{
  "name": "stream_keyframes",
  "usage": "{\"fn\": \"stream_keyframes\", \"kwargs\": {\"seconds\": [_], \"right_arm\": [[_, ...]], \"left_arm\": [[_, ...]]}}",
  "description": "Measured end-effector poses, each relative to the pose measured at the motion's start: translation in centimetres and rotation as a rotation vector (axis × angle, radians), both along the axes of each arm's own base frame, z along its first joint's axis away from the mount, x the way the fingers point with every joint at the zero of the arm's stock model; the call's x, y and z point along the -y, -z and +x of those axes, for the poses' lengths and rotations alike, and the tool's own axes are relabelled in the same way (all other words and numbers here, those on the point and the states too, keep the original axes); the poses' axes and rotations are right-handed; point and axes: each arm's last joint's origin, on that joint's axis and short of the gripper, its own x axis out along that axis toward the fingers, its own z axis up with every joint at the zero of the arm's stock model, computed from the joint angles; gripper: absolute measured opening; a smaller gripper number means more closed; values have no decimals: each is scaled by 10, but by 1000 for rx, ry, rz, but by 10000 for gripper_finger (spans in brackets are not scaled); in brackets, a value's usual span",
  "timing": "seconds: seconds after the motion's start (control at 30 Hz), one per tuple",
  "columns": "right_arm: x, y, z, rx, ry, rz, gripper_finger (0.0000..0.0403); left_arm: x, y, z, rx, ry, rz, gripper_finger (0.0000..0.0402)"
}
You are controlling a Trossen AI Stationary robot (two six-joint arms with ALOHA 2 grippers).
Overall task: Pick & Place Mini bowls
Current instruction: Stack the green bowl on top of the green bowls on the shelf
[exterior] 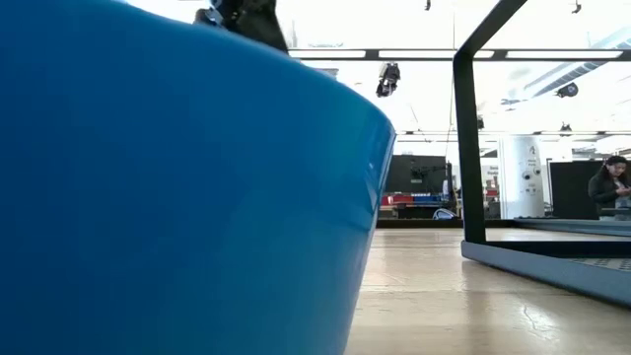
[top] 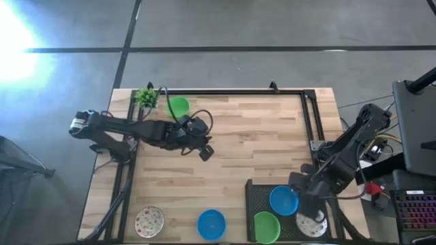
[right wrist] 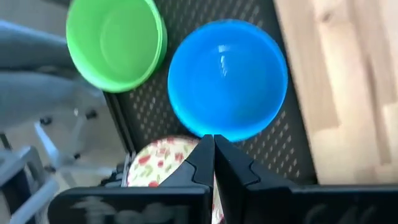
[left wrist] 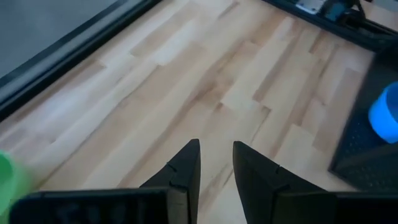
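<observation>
A black perforated tray (top: 256, 193) at the near right holds a blue mini bowl (right wrist: 227, 78), a green one (right wrist: 115, 40) and a white speckled one (right wrist: 155, 163). My right gripper (right wrist: 214, 142) hangs shut above the tray, its tips over the blue bowl's rim, with nothing between them. My left gripper (left wrist: 216, 152) hovers over bare wood mid-table, open by a narrow gap. Just behind it, a green bowl (top: 178, 106) rests on the table by the plant. A speckled bowl (top: 149, 221) and a blue bowl (top: 211, 224) sit at the near edge.
A small green potted plant (top: 146, 96) stands at the far left corner. A black metal frame (top: 310, 109) runs along the table's far and right sides. The near blue bowl (exterior: 177, 187) fills most of the low view. A person (exterior: 611, 187) stands far off in the room.
</observation>
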Motion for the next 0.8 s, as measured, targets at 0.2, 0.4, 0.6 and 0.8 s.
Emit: {"fn": "stream_keyframes", "kwargs": {"seconds": [0.2,0.4,0.6,0.8], "right_arm": [[13,-13,-3,154,61,-49,8],[29,-26,-7,299,146,-98,8],[42,-36,-9,411,233,-143,8],[53,-43,-11,497,300,-181,8]], "left_arm": [[-12,-9,-21,-37,-67,-8,87],[-35,-8,-31,-100,-173,-13,87],[-72,-2,-36,-160,-315,-31,87],[-120,13,-42,-203,-419,-166,87]]}}
